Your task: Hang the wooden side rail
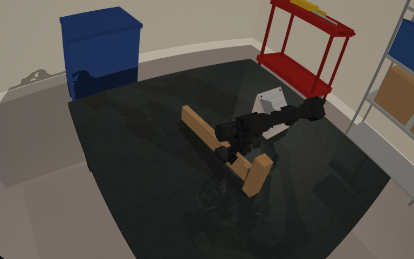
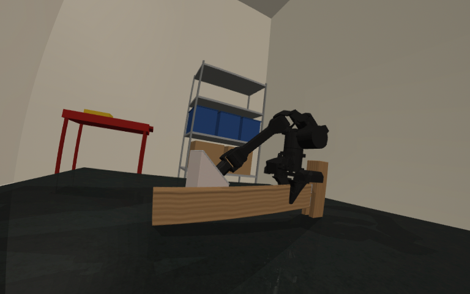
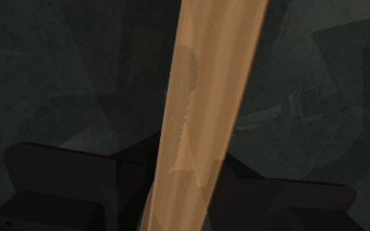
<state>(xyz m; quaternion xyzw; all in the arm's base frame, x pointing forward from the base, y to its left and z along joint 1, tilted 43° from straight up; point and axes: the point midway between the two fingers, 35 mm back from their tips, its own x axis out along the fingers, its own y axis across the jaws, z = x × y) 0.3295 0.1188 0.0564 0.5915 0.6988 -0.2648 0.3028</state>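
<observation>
Gripper Clamps Wooden Rail Beside Post

The wooden rail (image 1: pixel 198 126) (image 2: pixel 221 203) (image 3: pixel 207 96) lies along the dark table (image 1: pixel 146 195) (image 2: pixel 103 256), its near end by the upright post (image 1: pixel 257 175) (image 2: pixel 319 188). Whether its hooks sit on the pins cannot be told. The gripper (image 1: pixel 228 152) (image 2: pixel 294 187) (image 3: pixel 182 139) is closed on the rail, nearer the post than the far end, one finger on each side. Its black arm (image 1: pixel 274 117) (image 2: pixel 259 140) reaches over from a pale wedge-shaped block (image 1: pixel 271 99) (image 2: pixel 197 168) with a sloping face. Past the table stand a red cart (image 1: pixel 322 67) (image 2: pixel 107 122), with a yellow thing (image 1: pixel 305 5) (image 2: pixel 96 113) on top, and a grey shelf unit (image 1: pixel 361 102) (image 2: pixel 230 76) bearing blue bins (image 1: pixel 402 44) (image 2: pixel 204 120) and brown boxes (image 1: pixel 395 94) (image 2: pixel 207 147). A blue cabinet (image 1: pixel 102 54) stands at another edge of the table.
</observation>
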